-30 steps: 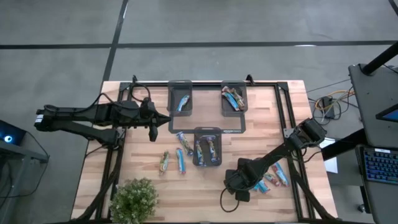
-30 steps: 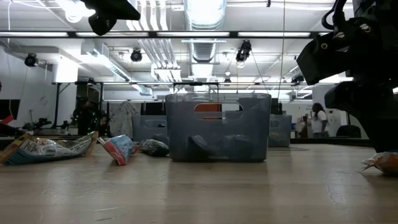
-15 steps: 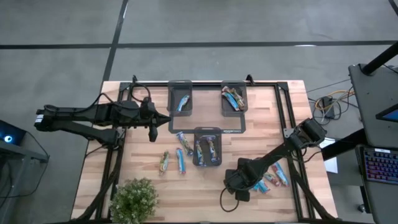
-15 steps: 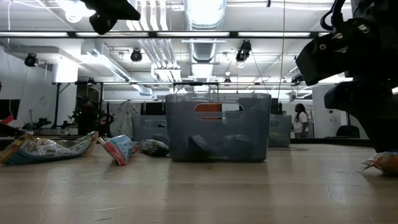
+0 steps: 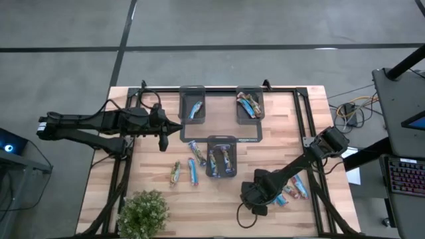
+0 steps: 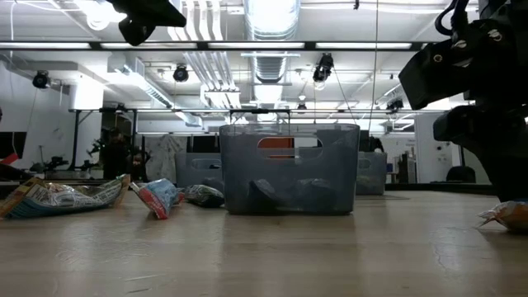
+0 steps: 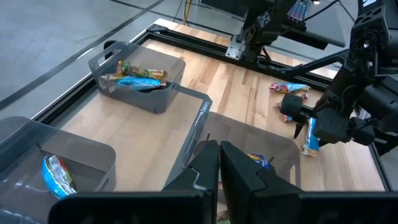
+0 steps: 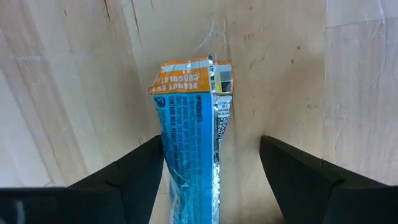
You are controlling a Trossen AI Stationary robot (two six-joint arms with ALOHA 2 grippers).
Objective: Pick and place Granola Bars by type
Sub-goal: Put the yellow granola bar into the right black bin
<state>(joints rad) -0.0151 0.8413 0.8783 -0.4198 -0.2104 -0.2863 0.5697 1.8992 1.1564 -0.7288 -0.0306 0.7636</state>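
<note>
A granola bar in a blue wrapper with an orange end lies flat on the wooden table, near its front right. My right gripper points down over it, open, one finger on each long side; in the high view the gripper hides the bar. The left wrist view shows this bar under the right gripper. My left gripper is shut and empty, hovering at the far left. Other bars lie loose on the table and in three dark grey trays. My right gripper has one finger right against the bar's long edge, the other finger well clear of it. I cannot tell whether the near finger touches the wrapper. The bar lies flat on the table.
Trays stand at the far middle, far right and centre. A few bars lie just right of my right gripper, others left of the centre tray. A potted plant sits at the front left.
</note>
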